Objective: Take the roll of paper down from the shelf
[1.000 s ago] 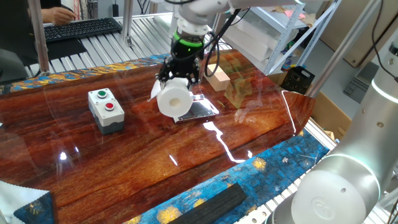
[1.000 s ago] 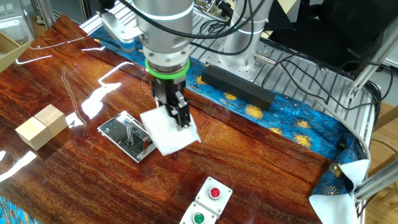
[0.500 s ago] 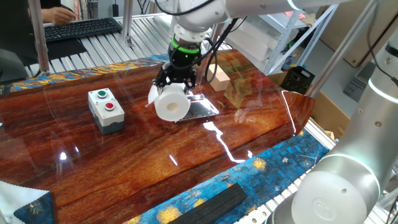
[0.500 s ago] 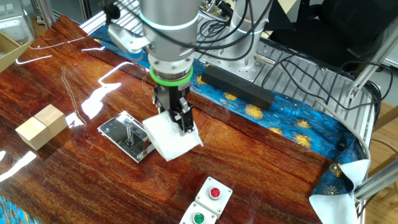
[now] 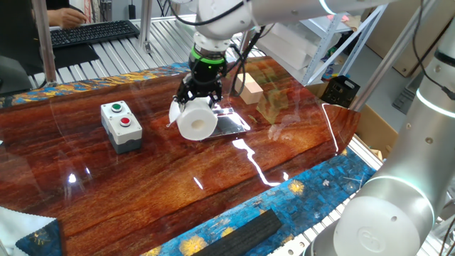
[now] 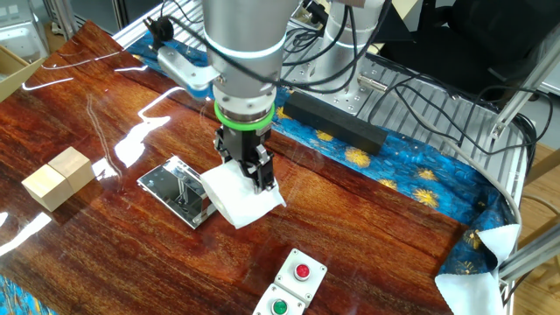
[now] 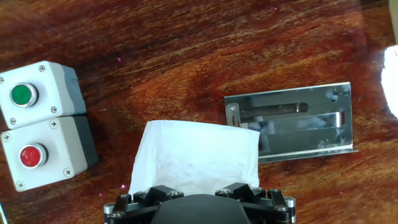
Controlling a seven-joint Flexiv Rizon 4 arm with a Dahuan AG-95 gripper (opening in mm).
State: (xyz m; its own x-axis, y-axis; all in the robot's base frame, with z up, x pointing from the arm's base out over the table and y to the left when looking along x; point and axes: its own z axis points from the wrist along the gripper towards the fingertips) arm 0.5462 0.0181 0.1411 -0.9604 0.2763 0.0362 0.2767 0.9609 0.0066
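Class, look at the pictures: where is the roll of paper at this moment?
The roll of paper is held in the gripper, off the shelf and just beside it, between the shelf and the grey button box.

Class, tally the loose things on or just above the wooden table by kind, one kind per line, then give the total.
Paper rolls: 1, the roll of paper
Chrome holders: 1, the shelf
Button boxes: 1, the grey button box
Wooden blocks: 1, the tan wooden block
Total: 4
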